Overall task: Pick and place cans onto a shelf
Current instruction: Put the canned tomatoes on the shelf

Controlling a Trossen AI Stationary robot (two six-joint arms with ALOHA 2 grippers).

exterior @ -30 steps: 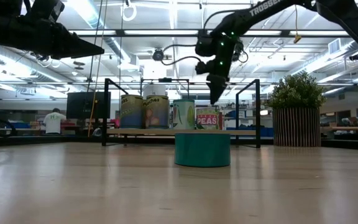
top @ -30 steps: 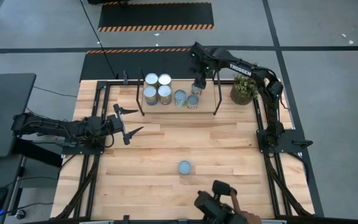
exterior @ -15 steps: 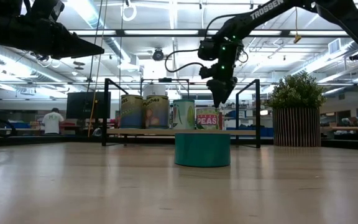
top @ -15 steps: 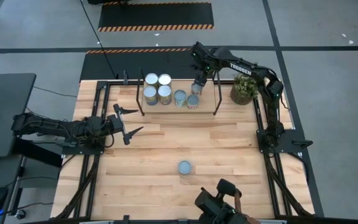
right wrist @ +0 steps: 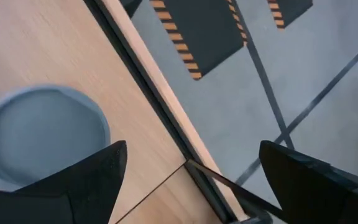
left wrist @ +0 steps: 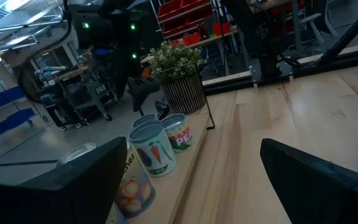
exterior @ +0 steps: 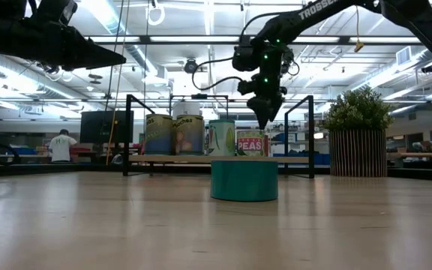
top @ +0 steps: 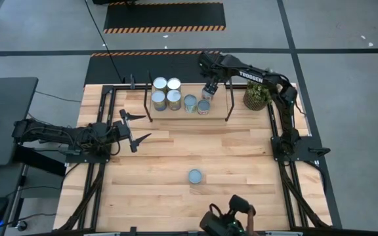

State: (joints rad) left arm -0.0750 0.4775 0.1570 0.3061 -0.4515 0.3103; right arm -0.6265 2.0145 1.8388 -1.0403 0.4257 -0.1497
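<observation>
The right tool (top: 208,88) hangs over the far right part of the shelf (top: 219,113), a light wooden board between thin black metal uprights. Its fingers are spread with nothing between them. Directly below and slightly nearer than the tool stands a short can with a bluish-grey round top (top: 204,106), and the right wrist view shows that same top (right wrist: 39,137) just off the tool's fingers. In the low view the tool (exterior: 263,112) sits clear above the "PEAS" can (exterior: 250,142), not touching it.

Five more cans stand to the tool's left on the shelf: a tall can with a carrot label (exterior: 220,138) beside the peas can, then four silvery-topped, tan-sided cans (top: 166,92) in a close block. One teal short can (top: 195,176) waits alone on the bench (top: 241,164), well away from the tool toward the near edge.

The step in hand looks like clearing away from the shelf. To do it well, the tool should rise straight up before swinging out, since the black upright (top: 229,101) is close on its right and the cans are tightly packed below.

The left tool (top: 135,130) waits spread and empty over the bench's left side.
</observation>
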